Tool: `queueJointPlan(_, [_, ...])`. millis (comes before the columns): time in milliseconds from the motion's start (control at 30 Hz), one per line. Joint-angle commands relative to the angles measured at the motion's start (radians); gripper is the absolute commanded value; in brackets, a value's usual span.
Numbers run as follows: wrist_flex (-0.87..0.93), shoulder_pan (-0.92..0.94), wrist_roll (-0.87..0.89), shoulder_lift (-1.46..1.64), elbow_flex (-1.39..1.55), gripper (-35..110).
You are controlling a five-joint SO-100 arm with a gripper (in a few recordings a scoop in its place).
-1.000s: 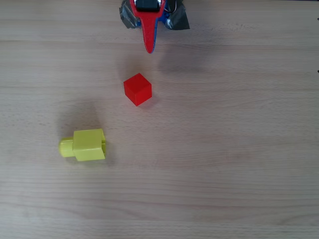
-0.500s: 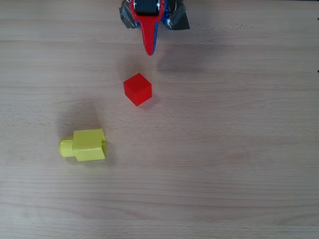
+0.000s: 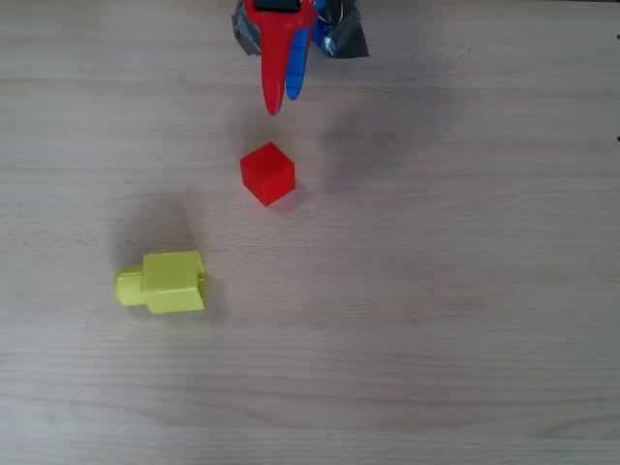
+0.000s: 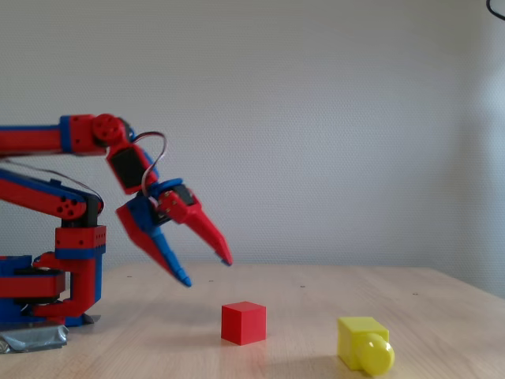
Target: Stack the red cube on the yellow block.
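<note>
The red cube (image 3: 267,173) (image 4: 243,323) rests on the wooden table near its middle. The yellow block (image 3: 165,283) (image 4: 364,343) lies on its side apart from it, at the lower left in the overhead view, its round stub pointing left there. My gripper (image 3: 282,104) (image 4: 206,271) hangs in the air above the table, short of the cube, toward the arm's base. It is open: the red finger (image 4: 209,234) and the blue finger (image 4: 166,257) stand spread apart with nothing between them.
The arm's base (image 4: 47,296) is fixed with grey tape (image 3: 341,39) at the table's top edge in the overhead view. A plain wall stands behind the table in the fixed view.
The gripper has opened: the red finger has swung to my right of the blue one and reaches a little farther toward the cube. Cube and block have not moved.
</note>
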Motion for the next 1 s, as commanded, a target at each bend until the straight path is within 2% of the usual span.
queueJointPlan(0, [-0.011,0.02,0.034,-0.063,-0.123,26])
queueJointPlan(667, [-0.049,0.046,0.268,-0.64,-0.505,26])
queueJointPlan(967, [-0.051,0.08,0.31,-0.782,-0.541,22])
